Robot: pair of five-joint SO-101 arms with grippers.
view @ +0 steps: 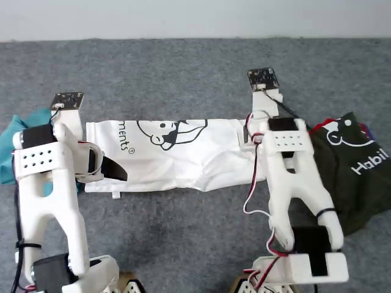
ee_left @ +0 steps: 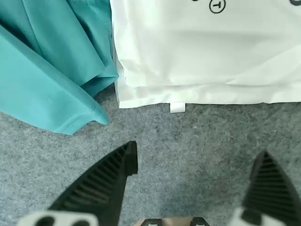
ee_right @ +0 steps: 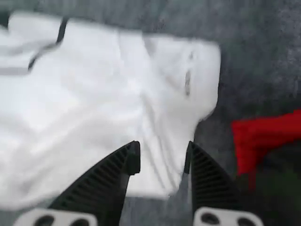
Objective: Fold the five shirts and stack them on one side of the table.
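a careless grab could undo the fold: a pinch that catches only the top layer, or uneven lifts at the two ends, would likely let the white shirt (view: 177, 155) slump open or drag onto the teal shirt (ee_left: 47, 61) beside its left end. the shirt lies as a long strip across mid-table (view: 183, 232) — the left gripper (ee_left: 197, 157), spread wide and empty, hangs just near of its near-left corner, while the right gripper (ee_right: 160, 153), partly open and holding nothing, sits over its right end.

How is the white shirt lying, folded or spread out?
Partly folded: the white shirt lies as a long band, with stacked layers at one end.
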